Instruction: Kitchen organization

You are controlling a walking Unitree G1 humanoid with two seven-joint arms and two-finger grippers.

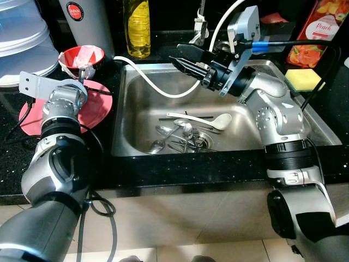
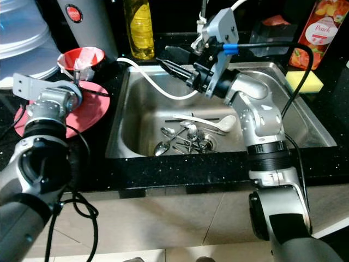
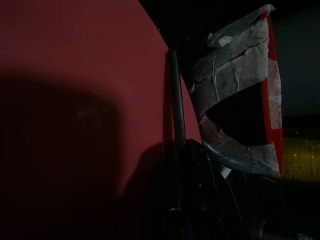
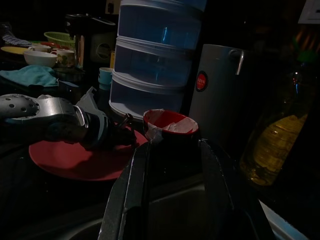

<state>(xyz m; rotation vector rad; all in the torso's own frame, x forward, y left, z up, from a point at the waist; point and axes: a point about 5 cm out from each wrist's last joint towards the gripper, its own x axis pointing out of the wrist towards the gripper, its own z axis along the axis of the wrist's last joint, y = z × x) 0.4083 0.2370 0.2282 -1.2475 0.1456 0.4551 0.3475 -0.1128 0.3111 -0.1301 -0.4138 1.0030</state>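
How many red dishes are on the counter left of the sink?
2. A flat red plate lies on the counter under the left end effector; a red bowl with white patches stands just behind it, by the steel canister.

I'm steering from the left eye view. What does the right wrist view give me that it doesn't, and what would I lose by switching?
Right wrist view alone: a green basket, a white bowl and a teal cloth on the counter beyond the left arm.

Left eye view alone: the sink with spoons over its drain, a white ladle spoon, the yellow sponge and the peach carton.

Both: red plate, red bowl, blue stacked containers, grey flask, yellow bottle, and the left gripper over the plate.
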